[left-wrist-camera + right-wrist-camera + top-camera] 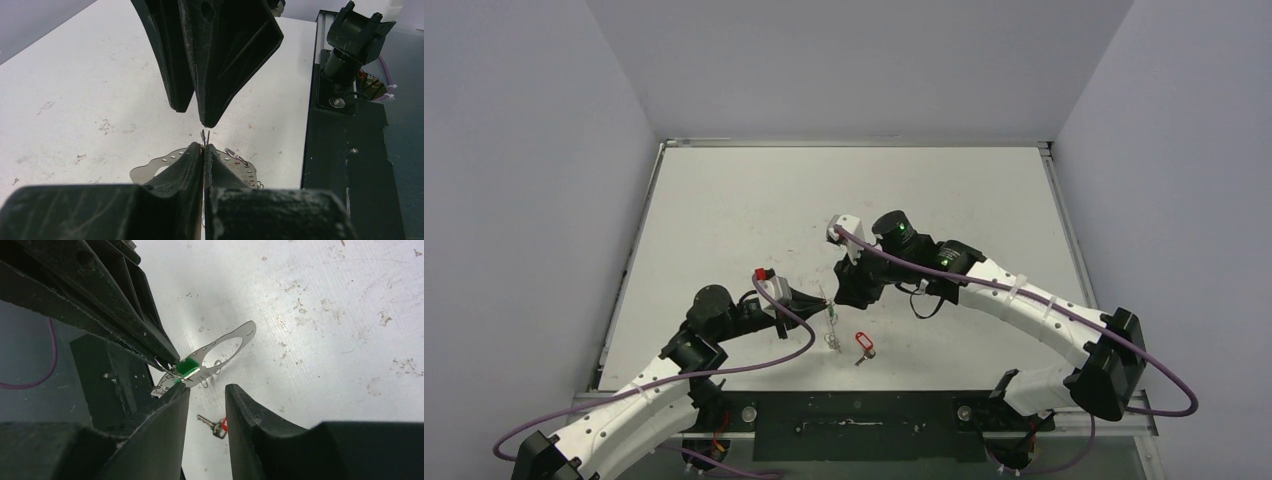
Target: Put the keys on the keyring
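Note:
My left gripper (822,298) is shut on the thin wire of the keyring (204,135), which sticks out just past its tips in the left wrist view (204,146). The green tag (189,366) of one key hangs at those tips, over a flat silvery piece with holes (235,342). It also shows in the top view (833,318). The key with the red tag (863,344) lies on the table alone, and shows between my right fingers (212,425). My right gripper (207,390) is open and empty, tips just short of the green tag (842,290).
The white table (754,210) is scuffed. A black base rail (864,412) runs along the near edge, close in front of the red-tagged key. Grey walls stand on three sides. The two grippers are nearly tip to tip (210,115).

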